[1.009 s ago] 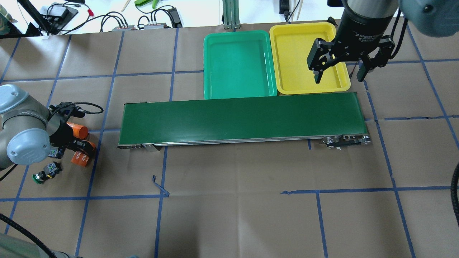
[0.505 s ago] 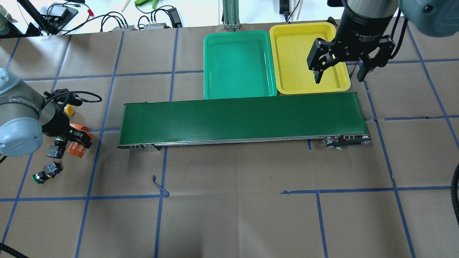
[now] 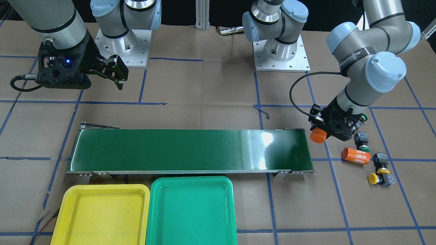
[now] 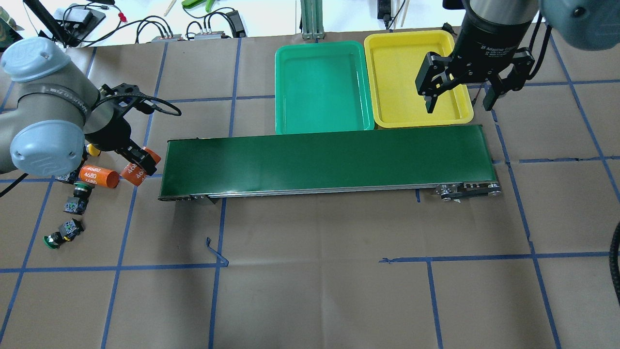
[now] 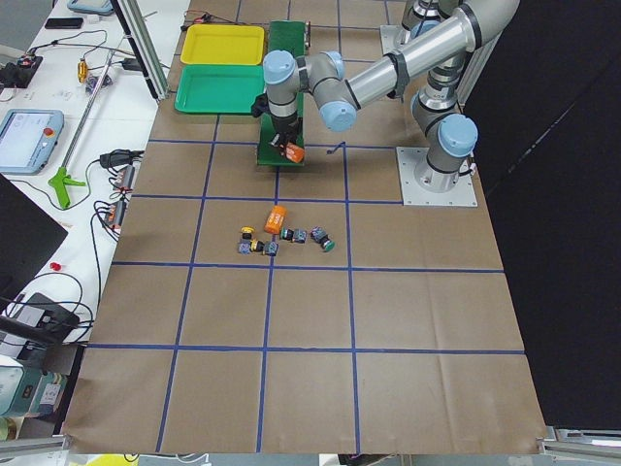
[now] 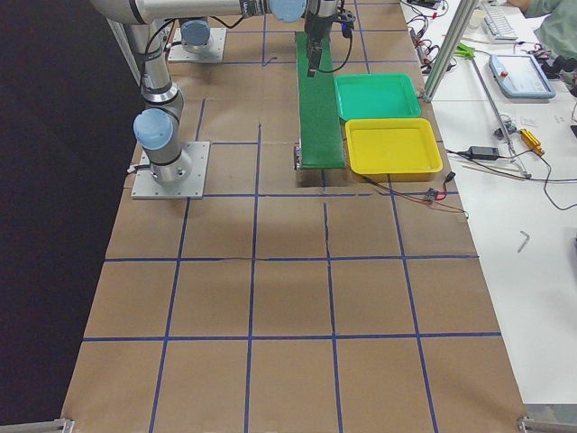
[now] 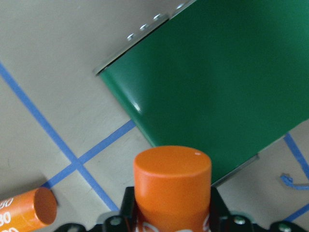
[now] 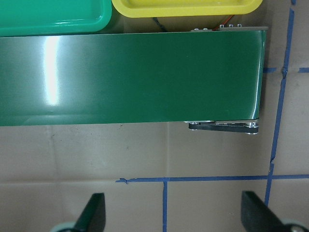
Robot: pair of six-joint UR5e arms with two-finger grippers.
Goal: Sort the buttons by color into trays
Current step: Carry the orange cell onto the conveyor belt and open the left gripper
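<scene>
Orange cylinder [image 4: 137, 170] marked 4680, clamped in the left tool [image 4: 141, 165] just off one end of the conveyor belt [image 4: 329, 157]. The green- and yellow-capped buttons [image 3: 361, 139] lie on the table [image 4: 339, 291] beyond that end, beside a second cylinder [image 4: 98, 175]. The green tray [image 4: 319, 87] and yellow tray [image 4: 397, 82] sit along the belt's far side. The right tool [image 4: 457, 107] hangs near the belt's opposite end, spread wide and holding nothing.

We look down on a dark green conveyor belt [image 8: 130, 77] running left to right over a brown paper counter [image 8: 145, 154] crossed by blue tape lines [image 8: 277, 121]. The belt ends at the right, with a metal bracket [image 8: 224, 126] at its near corner. Past its far edge sit the rims of a green tray [image 8: 53, 26], left, and a yellow tray [image 8: 188, 8], right. Nearest us, the right gripper [image 8: 176, 215] shows two fingertips [image 8: 94, 212] wide apart.
</scene>
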